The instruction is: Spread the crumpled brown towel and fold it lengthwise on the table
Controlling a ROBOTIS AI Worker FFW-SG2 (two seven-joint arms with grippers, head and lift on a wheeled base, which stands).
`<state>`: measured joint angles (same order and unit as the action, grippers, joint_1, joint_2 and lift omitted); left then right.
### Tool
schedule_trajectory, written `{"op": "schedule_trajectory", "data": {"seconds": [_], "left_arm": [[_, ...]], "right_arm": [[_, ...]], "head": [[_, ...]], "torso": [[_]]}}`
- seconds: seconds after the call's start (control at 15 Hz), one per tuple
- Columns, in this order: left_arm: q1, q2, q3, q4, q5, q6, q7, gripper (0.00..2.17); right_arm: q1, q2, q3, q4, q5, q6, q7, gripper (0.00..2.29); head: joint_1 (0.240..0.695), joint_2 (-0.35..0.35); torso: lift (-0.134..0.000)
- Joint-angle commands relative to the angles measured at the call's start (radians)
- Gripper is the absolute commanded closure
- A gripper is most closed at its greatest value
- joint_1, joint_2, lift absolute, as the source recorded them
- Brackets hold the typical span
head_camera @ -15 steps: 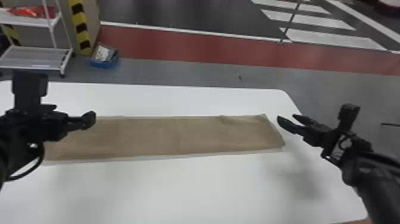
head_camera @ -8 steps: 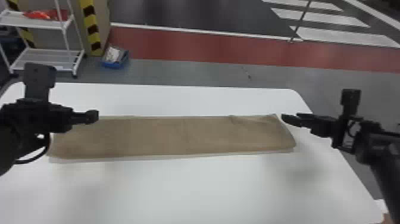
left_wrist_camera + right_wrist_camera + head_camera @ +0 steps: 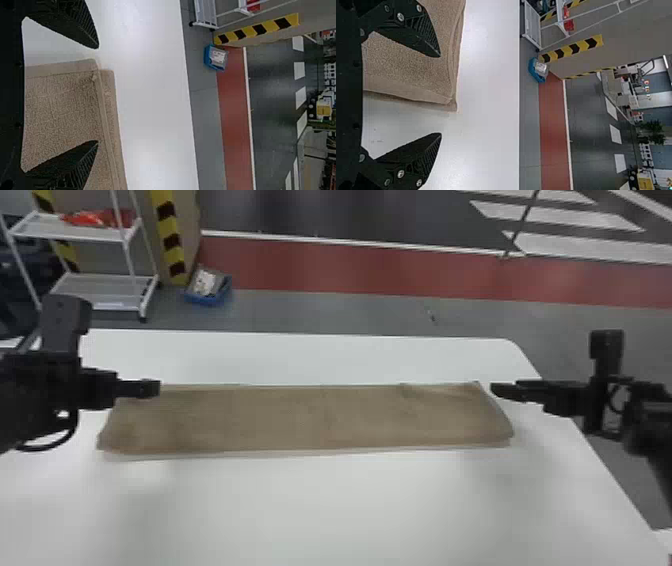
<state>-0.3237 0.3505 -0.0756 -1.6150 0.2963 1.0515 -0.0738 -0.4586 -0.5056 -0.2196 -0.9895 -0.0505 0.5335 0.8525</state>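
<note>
The brown towel (image 3: 310, 417) lies flat on the white table as a long strip running left to right, its layers slightly offset along the near edge. Over its far left corner is my left gripper (image 3: 150, 388); in the left wrist view that gripper (image 3: 98, 95) is open, with the towel's corner (image 3: 63, 107) below and between its fingers. My right gripper (image 3: 495, 390) hovers beside the far right corner. Seen from the right wrist, this gripper (image 3: 441, 95) stands open too, the towel's corner (image 3: 415, 67) under it and nothing gripped.
The white table (image 3: 300, 510) extends in front of and behind the towel, its right edge under the right arm. Beyond it on the floor are a blue bin (image 3: 207, 287) and a white shelf rack (image 3: 100, 285) at the back left.
The whole scene has shifted a little to the right in the head view. Both arms appear more level, with the right gripper slightly higher relative to the towel. The towel keeps its shape.
</note>
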Motion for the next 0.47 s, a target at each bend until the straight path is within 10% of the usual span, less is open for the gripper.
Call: {"op": "schedule_trajectory", "data": {"seconds": [0.0,0.4], "left_arm": [[-0.012,0.008,0.008,0.021,0.001,0.016,-0.006,0.03],[-0.023,0.013,0.010,0.060,0.001,0.016,-0.023,0.03]], "right_arm": [[-0.006,-0.002,0.005,0.002,0.024,0.000,0.014,0.21],[-0.012,-0.002,0.008,0.002,0.043,0.030,0.020,0.21]], "head": [[0.695,-0.152],[0.695,-0.138]], "torso": [[-0.123],[-0.123]]}}
